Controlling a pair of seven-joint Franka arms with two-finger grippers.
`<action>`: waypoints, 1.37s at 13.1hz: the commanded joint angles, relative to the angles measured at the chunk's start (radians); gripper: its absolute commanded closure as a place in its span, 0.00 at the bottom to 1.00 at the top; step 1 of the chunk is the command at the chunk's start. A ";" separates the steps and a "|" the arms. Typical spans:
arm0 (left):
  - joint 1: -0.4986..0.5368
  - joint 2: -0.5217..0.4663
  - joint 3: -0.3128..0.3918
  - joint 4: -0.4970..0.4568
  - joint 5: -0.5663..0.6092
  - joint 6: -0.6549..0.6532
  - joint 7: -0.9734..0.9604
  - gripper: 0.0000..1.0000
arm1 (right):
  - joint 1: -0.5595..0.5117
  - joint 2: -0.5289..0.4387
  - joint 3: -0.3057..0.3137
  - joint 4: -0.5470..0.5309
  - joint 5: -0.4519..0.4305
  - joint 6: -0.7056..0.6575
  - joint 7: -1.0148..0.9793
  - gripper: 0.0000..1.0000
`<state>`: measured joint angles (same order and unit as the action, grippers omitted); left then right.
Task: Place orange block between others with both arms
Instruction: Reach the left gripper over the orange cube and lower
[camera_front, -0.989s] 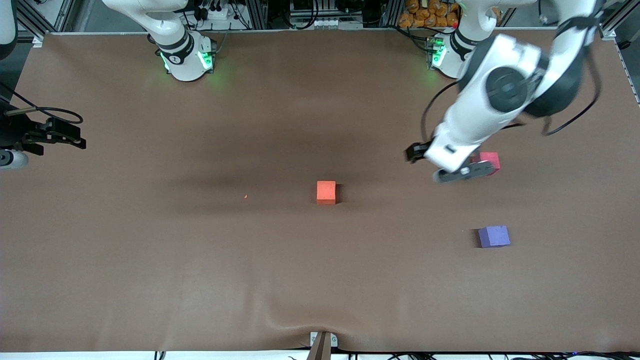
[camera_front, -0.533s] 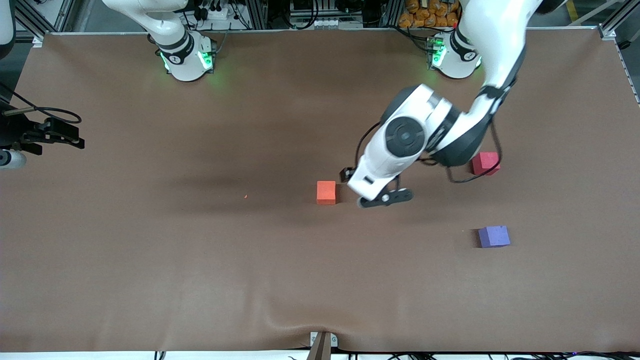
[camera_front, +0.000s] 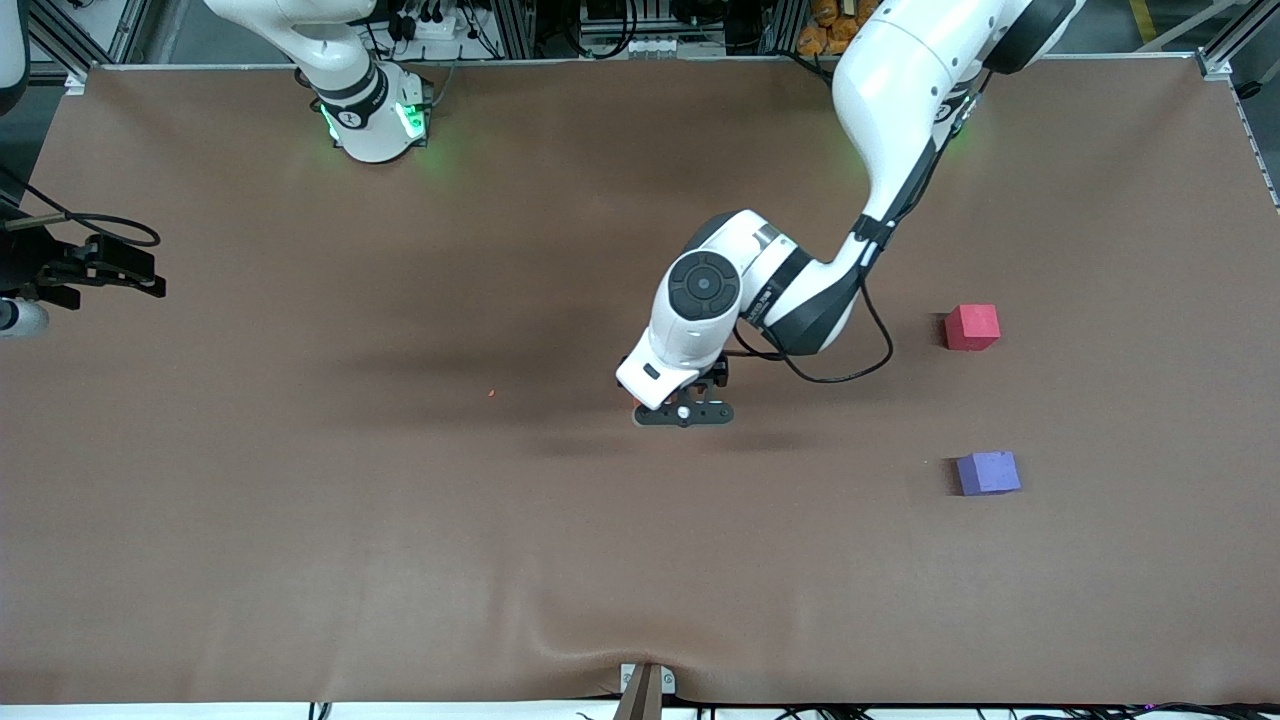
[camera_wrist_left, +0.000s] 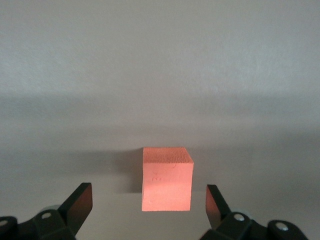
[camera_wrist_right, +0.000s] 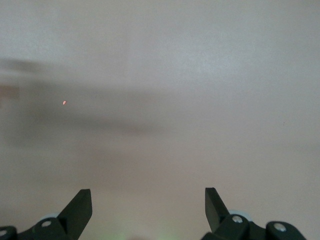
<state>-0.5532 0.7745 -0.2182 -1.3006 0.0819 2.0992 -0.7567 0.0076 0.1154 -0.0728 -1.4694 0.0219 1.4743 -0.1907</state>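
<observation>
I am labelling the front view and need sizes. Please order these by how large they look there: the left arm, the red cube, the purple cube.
1. The left arm, by far the largest.
2. The pinkish-red cube and the purple-blue cube look alike in size, so I leave them unranked.

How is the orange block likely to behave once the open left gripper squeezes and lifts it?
The orange block looks matte and slightly grainy, like foam, so it is probably light and may give a little under the fingers. That dull surface should grip rather than slip. Its flat faces and square edges suggest it will slide, not roll, if nudged. The left gripper stands open around it.
</observation>
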 joint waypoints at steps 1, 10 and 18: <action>-0.021 0.064 0.008 0.029 0.018 0.016 0.014 0.00 | 0.008 -0.017 0.002 0.007 -0.025 -0.011 -0.004 0.00; -0.062 0.129 0.008 0.018 0.013 0.084 -0.027 0.00 | 0.028 -0.003 0.001 0.032 -0.023 -0.046 -0.009 0.00; -0.044 0.123 0.011 -0.014 0.025 0.071 -0.041 1.00 | 0.034 -0.002 0.001 0.032 -0.023 -0.046 -0.004 0.00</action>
<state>-0.6080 0.9052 -0.2106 -1.2991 0.0822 2.1743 -0.7702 0.0328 0.1141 -0.0717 -1.4441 0.0190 1.4383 -0.1907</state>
